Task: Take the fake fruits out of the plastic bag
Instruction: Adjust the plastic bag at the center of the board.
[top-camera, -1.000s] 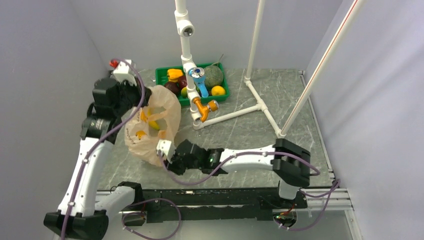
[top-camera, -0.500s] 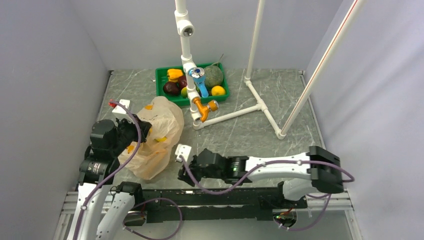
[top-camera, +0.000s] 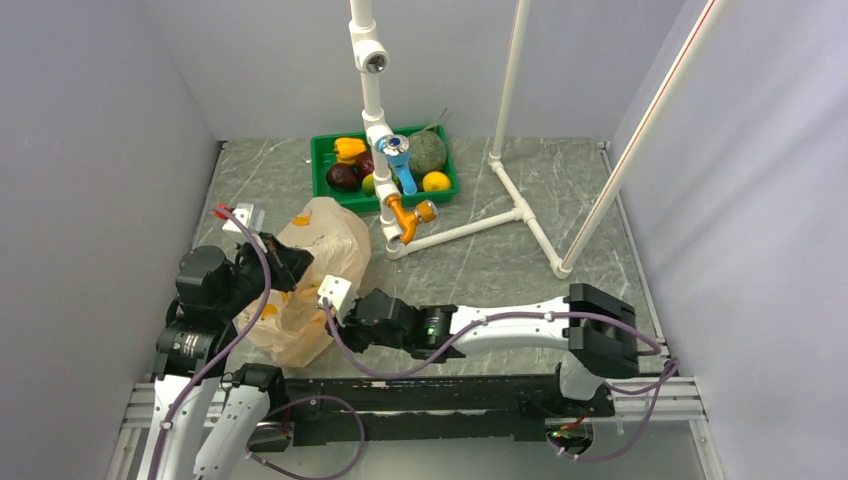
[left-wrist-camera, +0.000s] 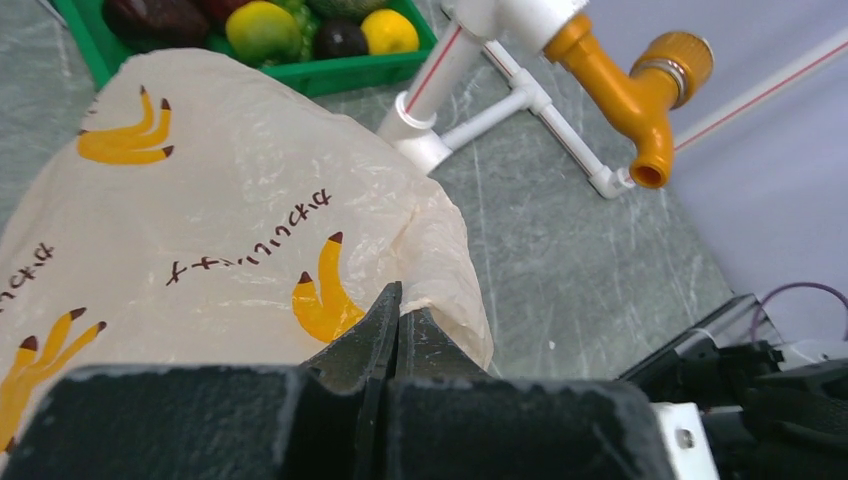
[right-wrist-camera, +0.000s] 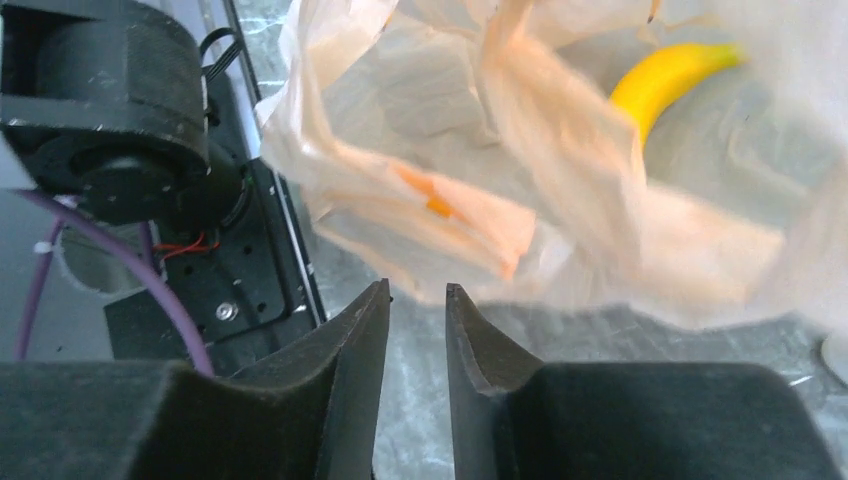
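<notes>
The plastic bag (top-camera: 322, 248) lay slumped on the bench (top-camera: 500, 255) at the near left, beside both arms. The left gripper (left-wrist-camera: 395, 300) was pressed fully shut, its tips pinching the bag's film. The right gripper (right-wrist-camera: 417, 300) stood slightly open and empty, just short of the bag's crumpled edge. A yellow banana shape (right-wrist-camera: 670, 75) showed in the bag; whether it was a print or a fruit, I could not tell. Fake fruits (top-camera: 343, 177) sat in the green crate (top-camera: 322, 150) at the far side.
</notes>
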